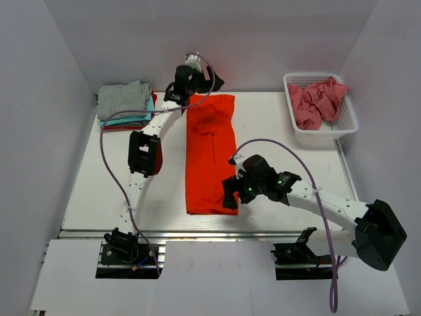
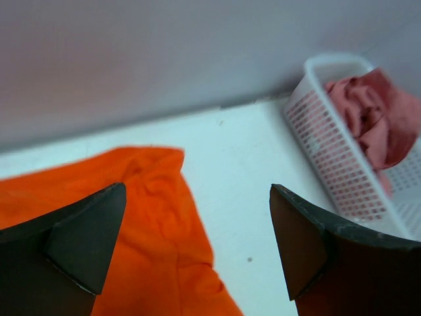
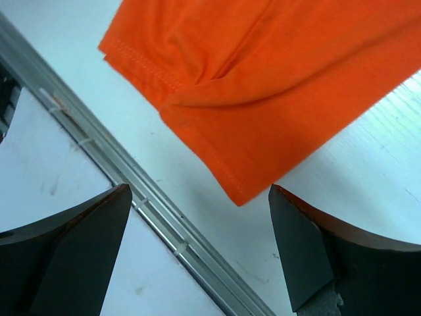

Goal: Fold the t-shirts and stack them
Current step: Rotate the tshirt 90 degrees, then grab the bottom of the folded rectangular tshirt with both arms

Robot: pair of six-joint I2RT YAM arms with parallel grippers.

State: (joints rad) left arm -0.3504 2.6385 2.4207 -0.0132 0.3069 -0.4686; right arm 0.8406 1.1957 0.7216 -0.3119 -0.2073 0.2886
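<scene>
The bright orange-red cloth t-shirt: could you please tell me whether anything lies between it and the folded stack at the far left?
No loose object does. Only the left arm's white link crosses above the white table between the orange-red t-shirt and the grey-topped folded stack.

The left arm [image 1: 146, 155] stretches far forward, left fingers [image 2: 79, 257] spread wide, holding nothing. The right arm [image 1: 329, 204] bends leftward and low, right fingers [image 3: 72, 257] likewise wide apart and empty.

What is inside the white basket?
Crumpled pink cloth fills most of the basket. How many shirts it makes up, and the basket floor under it, cannot be seen.
</scene>
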